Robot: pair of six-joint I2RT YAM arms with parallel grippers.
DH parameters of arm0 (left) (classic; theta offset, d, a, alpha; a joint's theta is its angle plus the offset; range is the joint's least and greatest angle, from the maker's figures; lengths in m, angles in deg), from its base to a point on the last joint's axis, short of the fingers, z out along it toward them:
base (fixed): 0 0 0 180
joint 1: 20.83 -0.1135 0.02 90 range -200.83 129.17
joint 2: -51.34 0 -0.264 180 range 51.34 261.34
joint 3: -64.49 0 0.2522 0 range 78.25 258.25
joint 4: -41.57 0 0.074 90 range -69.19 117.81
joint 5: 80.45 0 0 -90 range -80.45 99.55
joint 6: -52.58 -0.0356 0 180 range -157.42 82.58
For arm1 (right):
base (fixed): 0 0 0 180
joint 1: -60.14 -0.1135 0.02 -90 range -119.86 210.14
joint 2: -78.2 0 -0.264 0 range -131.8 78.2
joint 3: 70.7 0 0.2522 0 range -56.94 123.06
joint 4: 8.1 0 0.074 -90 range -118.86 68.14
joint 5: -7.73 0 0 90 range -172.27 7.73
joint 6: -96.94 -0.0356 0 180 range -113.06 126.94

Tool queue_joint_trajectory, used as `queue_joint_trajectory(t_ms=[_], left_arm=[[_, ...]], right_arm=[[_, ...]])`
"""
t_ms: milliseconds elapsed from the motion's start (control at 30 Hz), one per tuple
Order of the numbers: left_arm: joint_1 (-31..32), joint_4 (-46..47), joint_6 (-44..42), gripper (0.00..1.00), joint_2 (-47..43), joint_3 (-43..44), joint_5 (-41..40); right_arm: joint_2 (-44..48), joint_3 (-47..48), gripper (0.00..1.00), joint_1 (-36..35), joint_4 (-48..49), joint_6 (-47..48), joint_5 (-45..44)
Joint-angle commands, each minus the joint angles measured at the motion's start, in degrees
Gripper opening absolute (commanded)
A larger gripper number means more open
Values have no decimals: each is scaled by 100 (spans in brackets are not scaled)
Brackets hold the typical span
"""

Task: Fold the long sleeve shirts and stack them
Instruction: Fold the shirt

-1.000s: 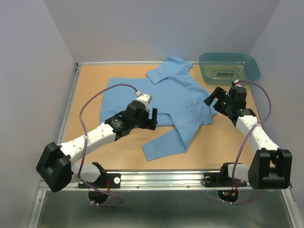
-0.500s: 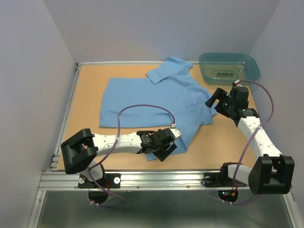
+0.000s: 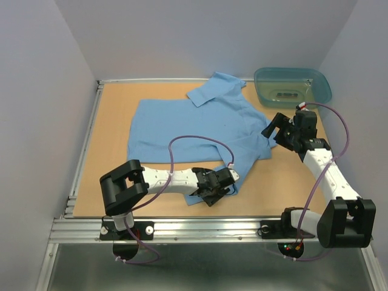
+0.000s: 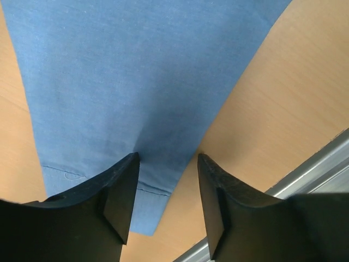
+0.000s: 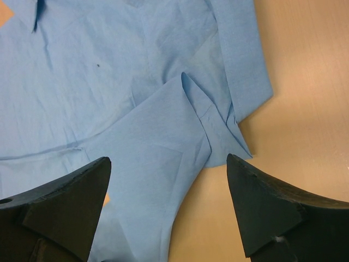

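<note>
One light blue long sleeve shirt [image 3: 194, 121] lies spread on the wooden table [image 3: 115, 109], collar toward the right. One sleeve [image 3: 245, 157] runs down toward the front edge. My left gripper [image 3: 213, 189] is low over that sleeve's cuff end. In the left wrist view its jaws [image 4: 167, 157] stand partly apart over the cuff's [image 4: 109, 109] right edge, with flat cloth and bare wood between them. My right gripper [image 3: 274, 127] hovers open beside the shirt's right side; the right wrist view has it [image 5: 168, 158] above the folded armpit cloth [image 5: 207, 114].
A translucent teal tub [image 3: 293, 85] stands at the back right corner. A metal rail [image 3: 200, 227] runs along the front edge, close to the left gripper and also seen as the rail [image 4: 316, 169] in the left wrist view. White walls enclose the table.
The left arm swung from the shirt's middle down to the sleeve's cuff near the front edge, and its jaws have narrowed. The right arm has barely moved.
</note>
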Motion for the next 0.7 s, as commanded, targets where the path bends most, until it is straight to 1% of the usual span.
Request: queue_joint_trajectory(t_ms=[0,33,67,100,133,267,400,467,533,600,633,667], left_arm=[[-1,-307,15,52,389,115,-460],[-1,-307,24,49,415,115,-408],[-1,-315,24,41,468,107,-372],[-9,-316,16,36,494,107,-346],[-10,-324,33,23,538,115,-328],[-106,-263,77,0,600,133,-319],[-229,-175,42,0,565,229,-398],[-387,-210,-11,0,373,449,-293],[-562,-271,-125,0,205,781,66],[-870,-324,-221,0,-15,1028,339],[-993,-403,-283,0,-76,1291,601],[-1281,-438,-301,0,-172,1424,699]], right_arm=[[69,194,91,35,27,92,61],[78,194,91,35,27,110,53],[69,203,91,35,27,110,44],[60,194,91,35,27,118,35],[60,194,91,35,27,119,35],[60,168,91,35,27,154,52],[86,141,91,35,27,171,17],[130,159,91,35,27,171,9],[165,229,91,35,18,180,0],[227,282,91,35,1,206,-18],[253,299,91,35,1,198,-53],[288,343,91,35,-8,198,-88]])
